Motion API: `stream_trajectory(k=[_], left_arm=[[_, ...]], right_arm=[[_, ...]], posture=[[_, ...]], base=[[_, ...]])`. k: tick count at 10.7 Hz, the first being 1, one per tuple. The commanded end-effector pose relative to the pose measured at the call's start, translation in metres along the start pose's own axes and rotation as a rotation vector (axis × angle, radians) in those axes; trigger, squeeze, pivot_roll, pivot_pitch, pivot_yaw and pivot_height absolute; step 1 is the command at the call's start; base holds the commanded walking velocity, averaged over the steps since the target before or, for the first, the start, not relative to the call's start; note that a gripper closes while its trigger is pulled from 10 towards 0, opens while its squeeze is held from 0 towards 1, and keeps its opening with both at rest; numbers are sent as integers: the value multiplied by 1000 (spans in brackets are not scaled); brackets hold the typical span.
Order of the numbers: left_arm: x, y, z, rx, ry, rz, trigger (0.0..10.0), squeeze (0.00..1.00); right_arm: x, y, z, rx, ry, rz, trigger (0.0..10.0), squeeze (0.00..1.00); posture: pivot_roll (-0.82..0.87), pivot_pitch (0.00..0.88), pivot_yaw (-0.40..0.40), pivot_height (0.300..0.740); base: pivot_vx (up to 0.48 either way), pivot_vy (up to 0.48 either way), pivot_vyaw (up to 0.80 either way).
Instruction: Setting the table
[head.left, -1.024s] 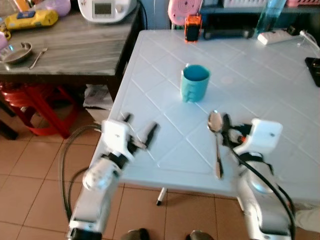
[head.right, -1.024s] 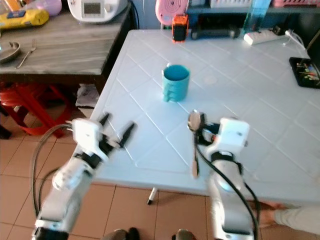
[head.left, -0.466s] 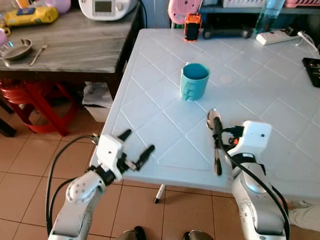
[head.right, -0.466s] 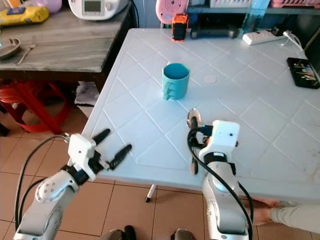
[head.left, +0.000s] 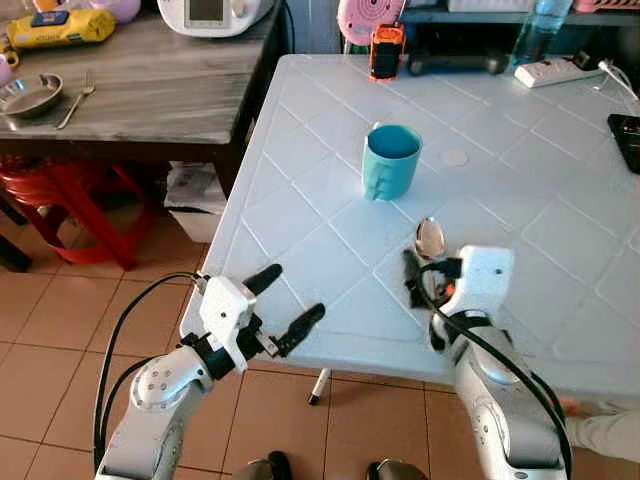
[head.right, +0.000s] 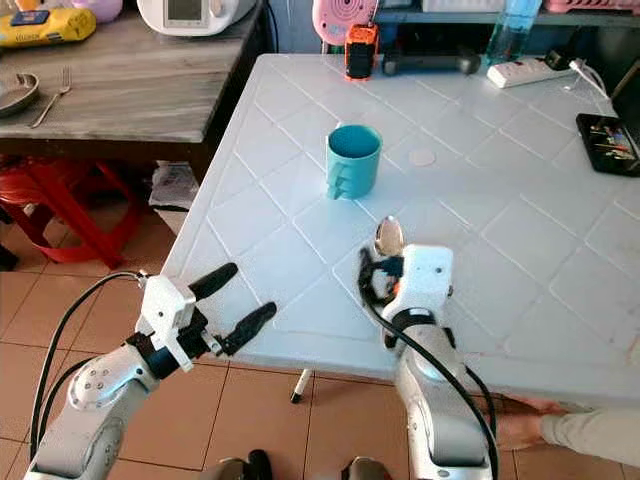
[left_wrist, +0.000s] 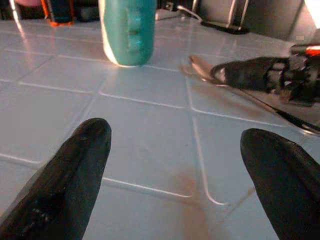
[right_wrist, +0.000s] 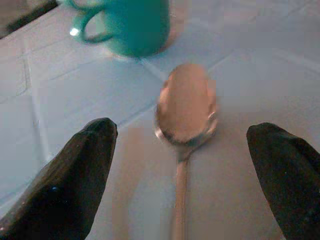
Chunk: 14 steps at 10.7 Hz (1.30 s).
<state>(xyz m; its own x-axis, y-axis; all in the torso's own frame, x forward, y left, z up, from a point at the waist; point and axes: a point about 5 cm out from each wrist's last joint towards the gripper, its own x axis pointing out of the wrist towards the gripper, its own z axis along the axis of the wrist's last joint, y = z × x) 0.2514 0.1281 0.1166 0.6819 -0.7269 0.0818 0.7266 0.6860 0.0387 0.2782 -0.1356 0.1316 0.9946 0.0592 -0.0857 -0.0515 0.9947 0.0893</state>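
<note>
- My right gripper (right_wrist: 182, 165) sits low over the white desk (head.left: 560, 170) with its fingers (right_wrist: 75, 175) spread wide, one on each side of the spoon (right_wrist: 186, 107), not touching it
- The spoon lies flat on the desk near its front edge, bowl pointing toward the teal mug (head.left: 389, 161); my right wrist covers most of the handle in the head views
- The mug stands upright further in, well apart from the spoon, handle turned toward the front-left
- My left gripper (head.left: 284, 305) hangs at the front-left edge of the desk, fingers (left_wrist: 70, 165) parted and holding nothing; bare desk surface lies between it and the spoon
- Open tiled floor (head.left: 60, 330) lies to my left, with a dark wooden side table (head.left: 150, 95) beyond it that abuts the desk's left side
- At the far edge of the desk stand an orange and black device (head.left: 386, 50) and a white power strip (head.left: 552, 72)
- A black tray (head.right: 607, 140) is cut off at the right border; what it holds is too small to tell
- A person's bare foot shows under the desk's front edge at lower right, partly cut off
</note>
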Motion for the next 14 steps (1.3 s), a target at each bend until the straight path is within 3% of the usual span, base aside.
stream_trajectory(k=[1, 4, 5, 6, 7, 14], left_arm=[[-4, 2, -4, 6, 16, -7, 10000, 0], [-4, 3, -10, 2, 19, -14, 10000, 0], [-2, 2, -7, 1, 5, -13, 10000, 0], [5, -1, -1, 0, -24, -15, 10000, 0], [7, -3, 0, -1, -29, -24, 10000, 0], [12, -8, 7, 7, -46, -65, 10000, 0]], right_arm=[[-2, 5, 3, 4, 4, 27, 10000, 0], [-2, 7, -5, 26, 86, 46, 10000, 0], [-3, 8, -12, 31, 146, 53, 9451, 0], [-6, 5, -23, 18, 218, 56, 2824, 0], [-8, 5, -28, 23, 251, 65, 0, 0], [-21, -6, -50, 34, 420, 28, 0, 0]], posture=[[-171, 184, 57, 740], [-174, 182, 57, 740], [-171, 180, 57, 740], [-171, 180, 57, 740], [-174, 177, 57, 740], [-177, 177, 66, 740]], base=[[0, 0, 0], [0, 0, 0], [0, 0, 0], [0, 0, 0], [0, 0, 0], [0, 0, 0]])
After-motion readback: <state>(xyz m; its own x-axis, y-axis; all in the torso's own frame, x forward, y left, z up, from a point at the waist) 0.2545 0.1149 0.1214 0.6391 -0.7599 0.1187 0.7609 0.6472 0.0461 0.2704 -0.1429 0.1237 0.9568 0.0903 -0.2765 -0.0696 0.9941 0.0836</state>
